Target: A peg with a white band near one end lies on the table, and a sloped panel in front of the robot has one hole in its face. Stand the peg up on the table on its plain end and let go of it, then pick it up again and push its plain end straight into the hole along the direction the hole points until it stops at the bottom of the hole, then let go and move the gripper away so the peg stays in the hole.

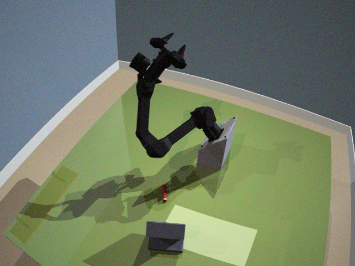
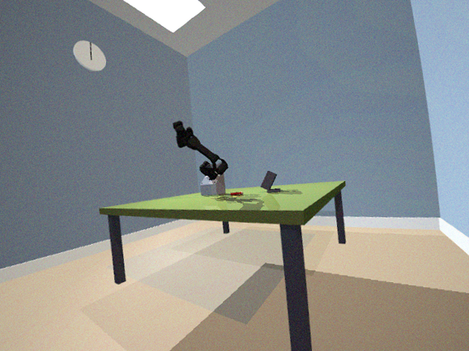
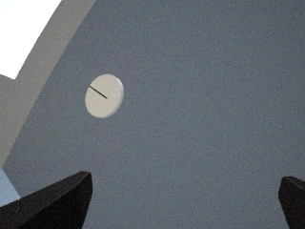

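Note:
A red peg (image 1: pixel 163 191) (image 2: pixel 235 193) lies on its side on the green table (image 1: pixel 286 200) (image 2: pixel 160 209). Its white band is at the end nearer the sloped panel in the top view. The dark grey sloped panel (image 1: pixel 165 229) (image 2: pixel 268 180) stands on the table beyond the peg from the arm's base. No hole can be made out on it in these views. My gripper (image 1: pixel 178 39) (image 3: pixel 187 176) is open and empty, raised high above the table and far from the peg. Its fingers are wide apart in the wrist view, with only wall and a clock between and beyond them.
The arm is mounted on a pale grey wedge-shaped base (image 1: pixel 210 154) (image 2: pixel 209 187). A yellowish strip (image 1: pixel 47 200) lies along the table's left side in the top view. A bright pale patch (image 1: pixel 217 237) lies beside the panel. The arm's shadows fall around the peg.

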### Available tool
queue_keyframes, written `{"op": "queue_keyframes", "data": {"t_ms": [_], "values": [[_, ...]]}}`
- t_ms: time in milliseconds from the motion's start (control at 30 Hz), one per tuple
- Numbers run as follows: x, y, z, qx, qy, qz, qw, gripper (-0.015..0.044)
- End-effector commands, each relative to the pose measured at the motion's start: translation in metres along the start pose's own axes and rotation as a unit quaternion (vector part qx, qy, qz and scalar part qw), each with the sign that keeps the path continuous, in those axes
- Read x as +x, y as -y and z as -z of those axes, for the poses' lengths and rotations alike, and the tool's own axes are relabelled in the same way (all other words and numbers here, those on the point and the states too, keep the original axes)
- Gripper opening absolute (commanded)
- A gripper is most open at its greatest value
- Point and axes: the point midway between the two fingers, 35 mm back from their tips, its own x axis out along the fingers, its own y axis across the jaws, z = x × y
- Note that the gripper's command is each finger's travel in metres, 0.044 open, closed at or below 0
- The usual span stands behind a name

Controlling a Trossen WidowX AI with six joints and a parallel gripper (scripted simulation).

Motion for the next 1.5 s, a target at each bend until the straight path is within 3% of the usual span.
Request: {"op": "queue_keyframes", "data": {"t_ms": [0, 700, 1100, 1467], "values": [[0.000, 0.000, 0.000, -0.002, 0.002, 0.000, 1.000, 0.0426], [0.042, 0.016, -0.082, -0.212, 0.257, 0.086, 0.939, 0.0440], [0.040, 0.019, -0.149, -0.293, 0.396, 0.173, 0.853, 0.0440], [0.014, 0.020, -0.212, -0.341, 0.495, 0.282, 0.748, 0.0440]]}}
